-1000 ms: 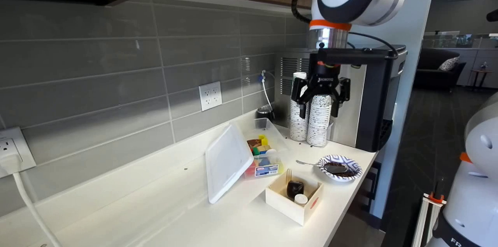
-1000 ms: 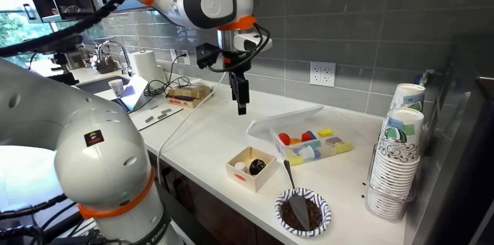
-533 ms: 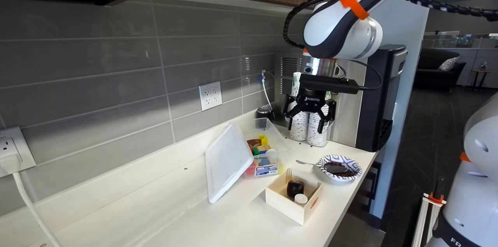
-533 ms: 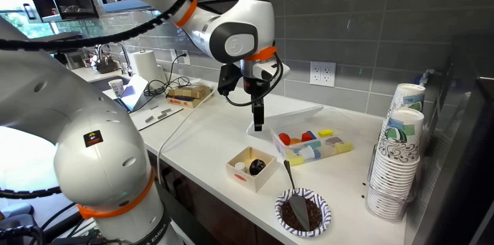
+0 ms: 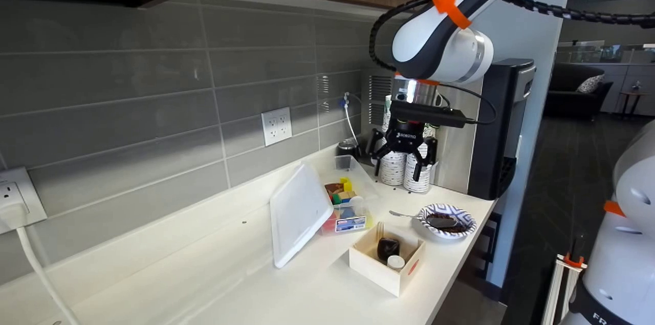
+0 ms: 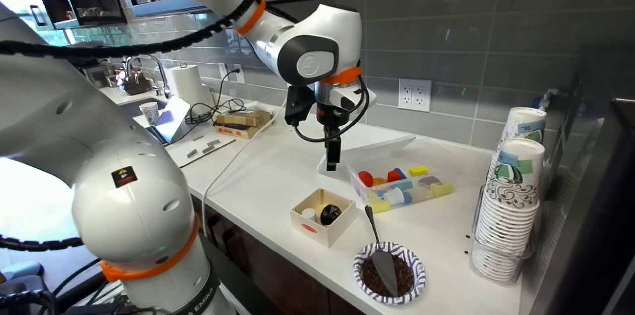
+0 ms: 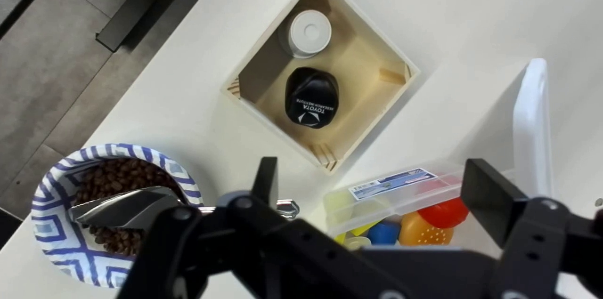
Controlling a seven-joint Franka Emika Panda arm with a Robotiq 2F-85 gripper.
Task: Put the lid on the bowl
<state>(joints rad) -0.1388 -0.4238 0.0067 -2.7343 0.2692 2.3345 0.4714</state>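
One flat, round-cornered lid point(image 5: 299, 216) tilts beside the translucent tub point(image 5: 351, 223), the hand point(image 5: 397, 173) spread.

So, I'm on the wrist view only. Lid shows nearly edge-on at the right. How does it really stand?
Observer: Tilted. An exterior view shows the broad white face of the lid, slanting next to the tub.
Operator: Looks close from here. Am I in contact with it?
Observer: No. In an exterior view a clear gap shows between the gripper and the lid.
Operator: Anything out of my frame, past the tub's end that's away from the lid?
Observer: Yes, two upright stacks of paper cups, visible in both exterior views.
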